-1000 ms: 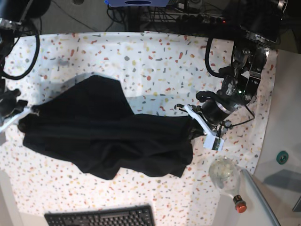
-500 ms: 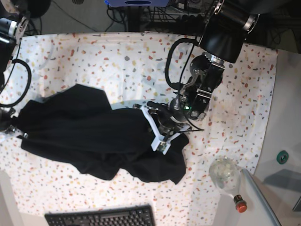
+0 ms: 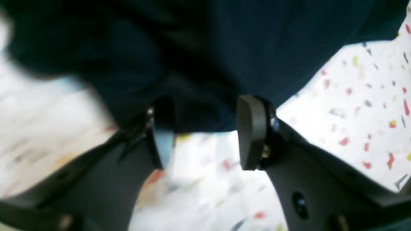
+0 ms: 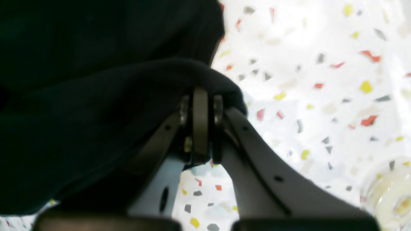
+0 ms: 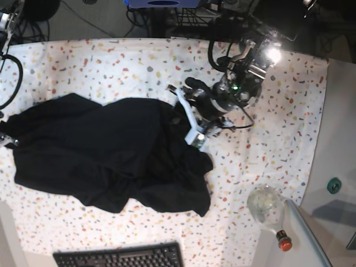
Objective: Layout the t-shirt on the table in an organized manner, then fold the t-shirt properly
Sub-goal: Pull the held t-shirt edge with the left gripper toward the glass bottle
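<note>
While the soft, matte black t-shirt (image 5: pixel 105 158) lies crumpled in loose folds across the left and middle of the table (image 5: pixel 139 67), whose white cloth is flecked with red, yellow and grey, the left gripper (image 3: pixel 205 131) stands with its dark pads parted at the shirt's hem, gripping nothing. The right gripper (image 4: pixel 200 125) is pinched tight on a bunched fold of the shirt. No logo or writing can be made out; a black keyboard (image 5: pixel 119 257) is cut off at the bottom edge.
</note>
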Tool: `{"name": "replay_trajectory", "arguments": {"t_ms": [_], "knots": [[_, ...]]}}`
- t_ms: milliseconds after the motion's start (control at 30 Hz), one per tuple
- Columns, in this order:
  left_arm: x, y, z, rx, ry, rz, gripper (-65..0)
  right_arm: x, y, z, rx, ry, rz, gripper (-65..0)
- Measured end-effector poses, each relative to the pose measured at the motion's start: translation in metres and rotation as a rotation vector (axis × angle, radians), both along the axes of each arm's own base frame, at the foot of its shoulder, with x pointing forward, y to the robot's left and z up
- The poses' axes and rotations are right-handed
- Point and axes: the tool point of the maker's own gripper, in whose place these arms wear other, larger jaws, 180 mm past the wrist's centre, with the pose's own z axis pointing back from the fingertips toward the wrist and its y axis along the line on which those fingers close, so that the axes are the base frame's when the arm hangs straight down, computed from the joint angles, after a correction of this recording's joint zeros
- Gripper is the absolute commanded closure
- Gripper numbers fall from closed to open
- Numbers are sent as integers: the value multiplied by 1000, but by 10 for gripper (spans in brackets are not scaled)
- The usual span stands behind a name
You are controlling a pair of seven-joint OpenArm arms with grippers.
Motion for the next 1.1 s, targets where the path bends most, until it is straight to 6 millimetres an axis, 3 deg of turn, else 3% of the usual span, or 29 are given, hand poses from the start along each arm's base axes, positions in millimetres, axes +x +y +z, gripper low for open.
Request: {"name": "replay_trajectory", "arguments": {"t_ms": [100, 167, 233, 300, 433, 567, 700, 800, 933, 1033, 1100], "knots": [[18, 44, 31, -1, -91, 144, -281, 1, 4, 10, -19, -33, 27, 0], [27, 58, 51, -10, -147, 187, -280, -6, 1, 11, -43, -29, 31, 0], [39, 64, 54, -13, -160, 203, -276, -15, 0, 6, -48, -6, 34, 0], [55, 54, 41, 1, -130, 158, -275, -18, 2, 3, -42, 3, 34, 0], [76, -2, 6, -34, -20, 5, -240, -13, 3, 9, -41, -21, 32, 0], [95, -40, -20, -125, 23, 14, 0, -15, 2, 6, -48, -11, 35, 0], [125, -14, -45, -88, 26, 86, 0, -26, 1, 0, -49, 18, 36, 0], [147, 11, -45, -96, -30, 160, 0, -36, -13, 3, -54, 18, 15, 0], [167, 26, -37, -102, -74, 202, 0, -49, -38, 8, -104, 37, -15, 0], [196, 26, -8, -113, -144, 203, 0, -46, -36, 9, -101, 31, -13, 0], [220, 26, 23, -124, -215, 199, 0, -40, -33, 11, -91, 23, -10, 0]]}}
